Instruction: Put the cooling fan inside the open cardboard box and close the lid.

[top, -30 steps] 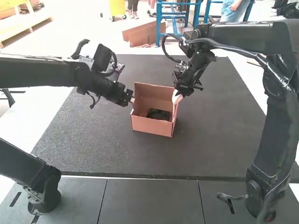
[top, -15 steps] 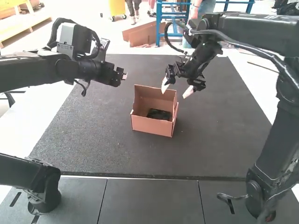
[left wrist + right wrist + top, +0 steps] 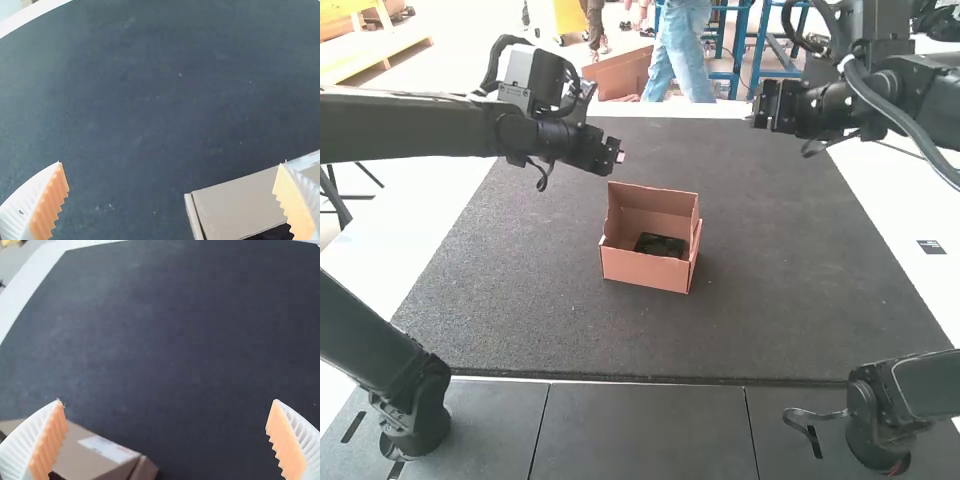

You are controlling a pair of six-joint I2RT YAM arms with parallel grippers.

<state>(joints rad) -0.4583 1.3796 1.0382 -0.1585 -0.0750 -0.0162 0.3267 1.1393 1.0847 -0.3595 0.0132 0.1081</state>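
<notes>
Open mat on every side of the cardboard box. Reachable from above through the open top, cooling fan low inside. Walled at the far side by the upright lid. Crowded above its left corner by the left gripper, fingers spread.

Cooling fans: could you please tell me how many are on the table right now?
1. The cooling fan lies inside the open cardboard box near the middle of the black mat; the box's front wall hides part of its floor.

site: robotics lab | evidence: left arm, right arm, black mat
</notes>
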